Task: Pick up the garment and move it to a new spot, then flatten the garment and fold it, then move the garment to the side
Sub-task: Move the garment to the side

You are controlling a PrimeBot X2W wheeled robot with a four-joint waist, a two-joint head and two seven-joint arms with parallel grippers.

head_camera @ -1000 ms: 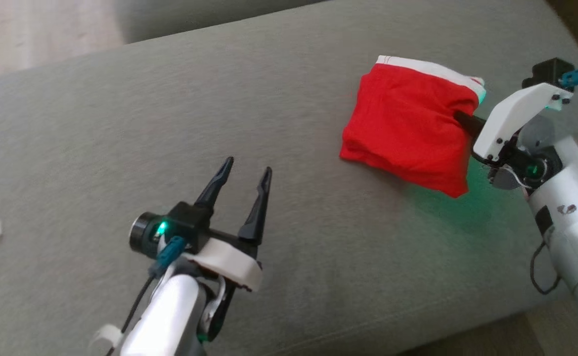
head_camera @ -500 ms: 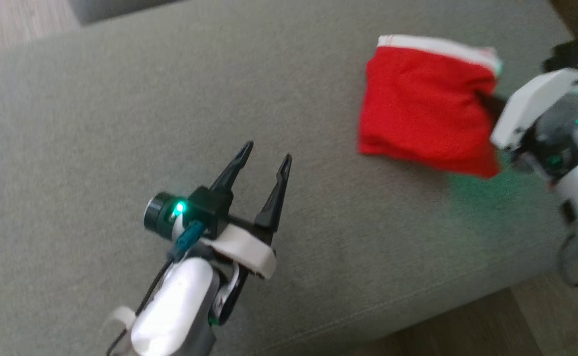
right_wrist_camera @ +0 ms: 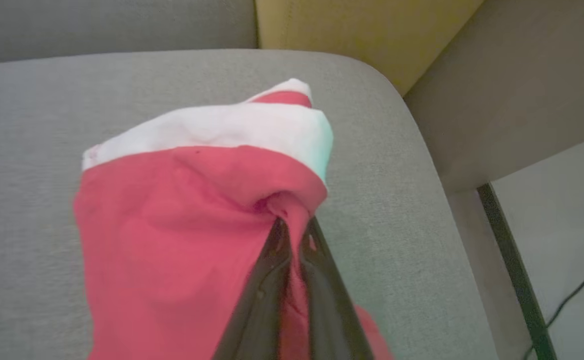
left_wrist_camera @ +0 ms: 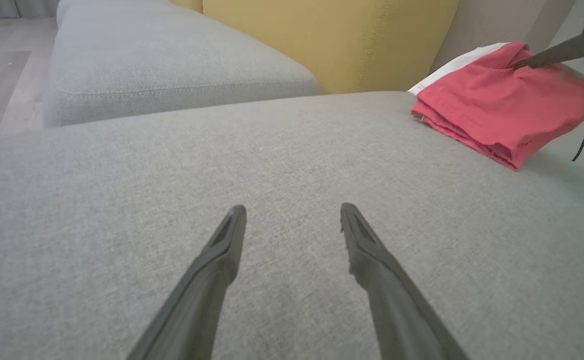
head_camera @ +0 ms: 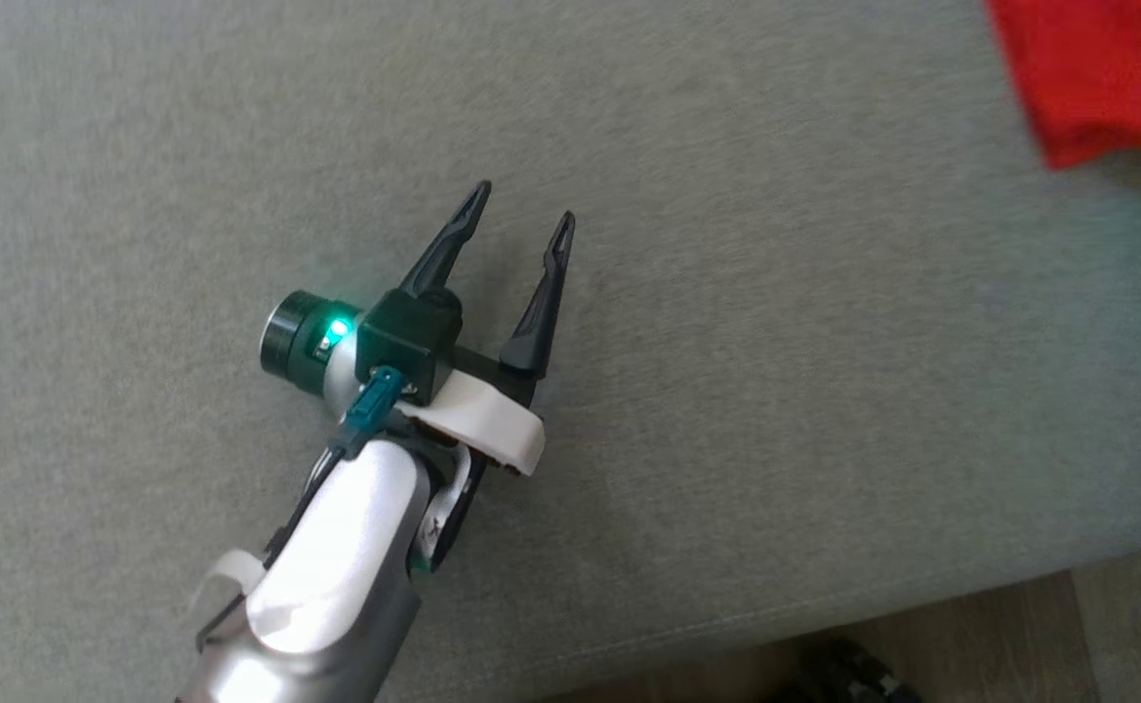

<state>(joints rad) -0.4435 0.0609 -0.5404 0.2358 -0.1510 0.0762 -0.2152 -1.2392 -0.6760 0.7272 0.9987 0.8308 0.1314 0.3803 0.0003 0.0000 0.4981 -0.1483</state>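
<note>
Grey upholstery covers the sofa seat cushion (left_wrist_camera: pixel 252 150), and the garment (right_wrist_camera: pixel 187 215) sits near its rounded far corner, close to where the yellow back cushion (left_wrist_camera: pixel 331 40) ends and the seat edge drops toward the floor (right_wrist_camera: pixel 571 225). The right gripper (right_wrist_camera: pixel 292 235) has its two dark fingers pressed together on a small tuck of red cloth just below the white band, so only a pinch of the top layers looks caught. That is the weak point, in my judgement. If the arm lifts or drags from so shallow a bite, the fabric could slide out. The upper layer alone could also rise and let the stacked folds beneath fan open, undoing the packet. A pull toward the corner could tip it over the cushion's edge. The garment is red and soft, folded into a thick, roughly square bundle with several layer edges showing along one side. A white waistband-like strip runs along the far edge, and creases radiate from the pinched spot. Part of it seems raised off the cushion, though how much I cannot tell. Well apart from it, the left gripper (head_camera: pixel 521 205) hovers over bare upholstery with its fingers spread wide and nothing between them.
</note>
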